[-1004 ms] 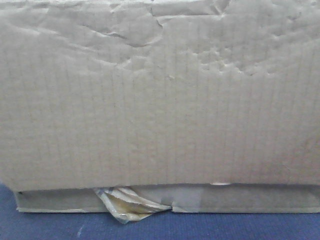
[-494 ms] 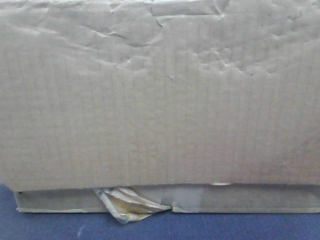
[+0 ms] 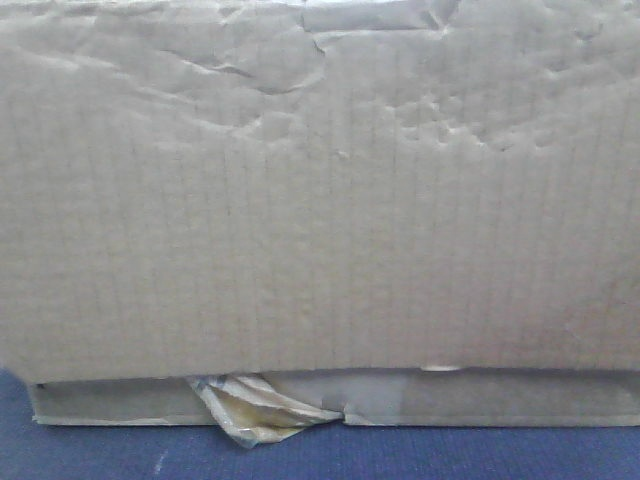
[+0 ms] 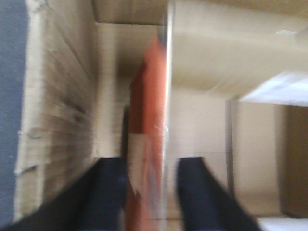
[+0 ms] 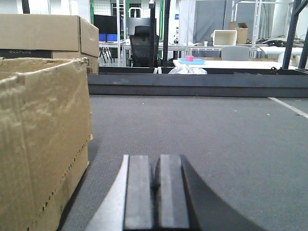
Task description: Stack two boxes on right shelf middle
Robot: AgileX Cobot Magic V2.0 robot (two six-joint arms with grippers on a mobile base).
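The large box [image 3: 320,200] is stacked on the thin box [image 3: 500,400], with the left pincer [image 4: 153,166] spread astride a cardboard wall [image 4: 149,115] and the right pincer [image 5: 156,190] pressed together beside the large box.

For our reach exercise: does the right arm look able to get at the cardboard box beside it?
Probably yes: its fingers are shut and empty, and only bare grey carpet separates them from the cardboard box.
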